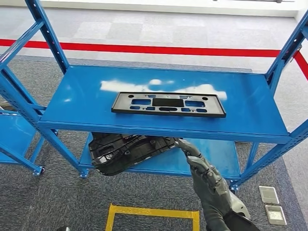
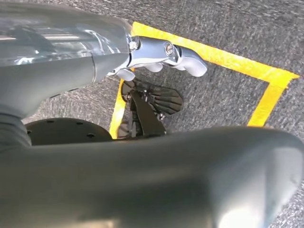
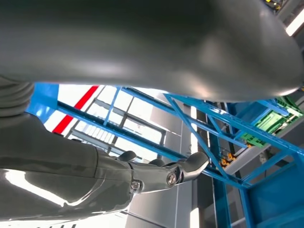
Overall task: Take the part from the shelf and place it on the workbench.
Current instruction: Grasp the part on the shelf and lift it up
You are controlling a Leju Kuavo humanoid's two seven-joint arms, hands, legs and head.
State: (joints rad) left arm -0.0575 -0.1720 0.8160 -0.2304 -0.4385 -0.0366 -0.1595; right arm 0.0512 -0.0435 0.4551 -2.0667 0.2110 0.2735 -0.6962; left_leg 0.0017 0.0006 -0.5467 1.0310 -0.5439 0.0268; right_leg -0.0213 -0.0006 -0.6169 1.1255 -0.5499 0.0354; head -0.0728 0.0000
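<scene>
A bulky black moulded part lies on the lower level of the blue shelf, its left end jutting past the front edge. My right hand reaches in under the upper level, fingertips at the part's right end; contact cannot be told. In the right wrist view the right hand has its fingers stretched out with nothing between them. A flat black rectangular frame part rests on the upper level. My left hand hangs over the floor, fingers extended and holding nothing.
Grey carpet lies in front of the shelf, with a yellow taped square marked on it. A second blue rack stands at the left. Two metal floor plates sit at the right. A red line crosses the floor behind.
</scene>
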